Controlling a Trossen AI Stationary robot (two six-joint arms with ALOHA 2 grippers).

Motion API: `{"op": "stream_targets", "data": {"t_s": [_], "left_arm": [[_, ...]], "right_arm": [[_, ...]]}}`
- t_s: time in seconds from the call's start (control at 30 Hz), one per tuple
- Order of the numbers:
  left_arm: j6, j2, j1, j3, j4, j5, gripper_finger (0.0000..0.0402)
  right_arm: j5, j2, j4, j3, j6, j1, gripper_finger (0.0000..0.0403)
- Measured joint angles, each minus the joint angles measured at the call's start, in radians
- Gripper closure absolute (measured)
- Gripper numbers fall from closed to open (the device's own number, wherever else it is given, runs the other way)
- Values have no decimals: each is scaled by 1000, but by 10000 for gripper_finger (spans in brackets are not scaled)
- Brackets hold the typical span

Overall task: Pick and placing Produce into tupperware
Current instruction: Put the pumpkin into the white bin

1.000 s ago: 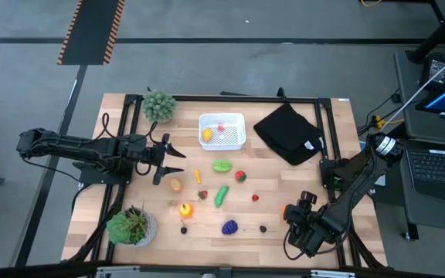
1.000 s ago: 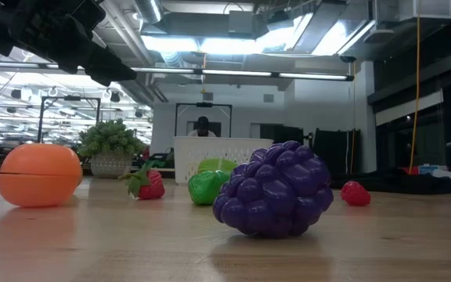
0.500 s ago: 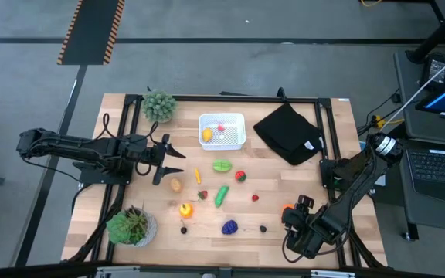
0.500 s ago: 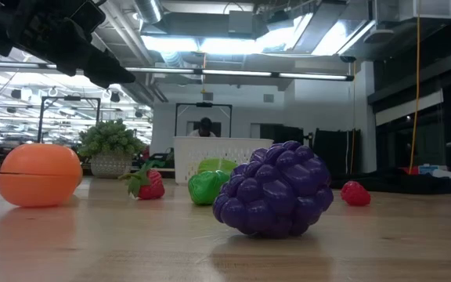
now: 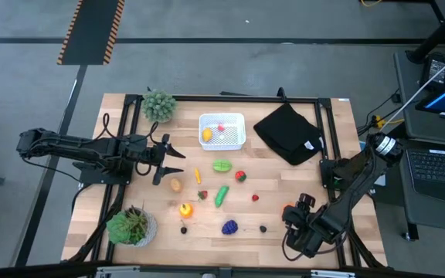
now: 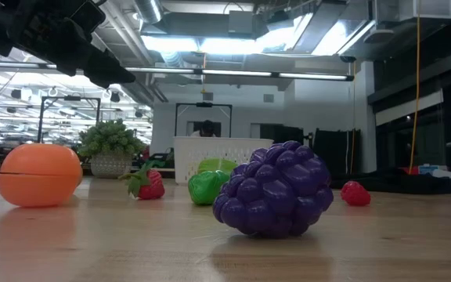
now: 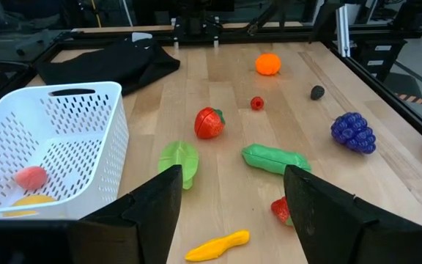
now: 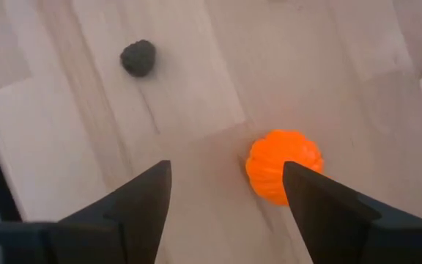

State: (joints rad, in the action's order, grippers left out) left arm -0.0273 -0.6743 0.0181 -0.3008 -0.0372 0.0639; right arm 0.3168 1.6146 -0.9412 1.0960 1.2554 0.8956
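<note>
Overhead | wooden table (image 5: 284,185) on grey floor (image 5: 207,62) | ceiling lights (image 6: 210,43) lit

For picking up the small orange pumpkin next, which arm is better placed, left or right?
Right. The right hand hangs open just above the orange pumpkin, which lies partly between its fingers. The left hand is open too, but it waits far across the table, near the white tub.
</note>
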Motion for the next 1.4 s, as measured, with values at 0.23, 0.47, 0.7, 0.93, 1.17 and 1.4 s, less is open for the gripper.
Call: {"op": "stream_targets", "data": {"t_s": [0.23, 0.47, 0.7, 0.93, 1.17, 1.4], "left_arm": [[0, 0, 0, 0, 0, 0, 171], [2, 0, 0, 0, 0, 0, 171], [2, 0, 0, 0, 0, 0, 171], [2, 0, 0, 0, 0, 0, 171], [2, 0, 0, 0, 0, 0, 171], [2, 0, 0, 0, -1, 0, 171]], "right_arm": [[-6, 1, 23, -62, 37, -26, 119], [-49, 1, 38, -102, 41, -37, 70], [-57, 1, 33, -124, 27, -36, 66], [-58, 1, 85, -169, 26, -37, 67], [-58, 1, 161, -223, 26, -52, 67], [-58, 0, 199, -266, 25, -69, 67]]}}
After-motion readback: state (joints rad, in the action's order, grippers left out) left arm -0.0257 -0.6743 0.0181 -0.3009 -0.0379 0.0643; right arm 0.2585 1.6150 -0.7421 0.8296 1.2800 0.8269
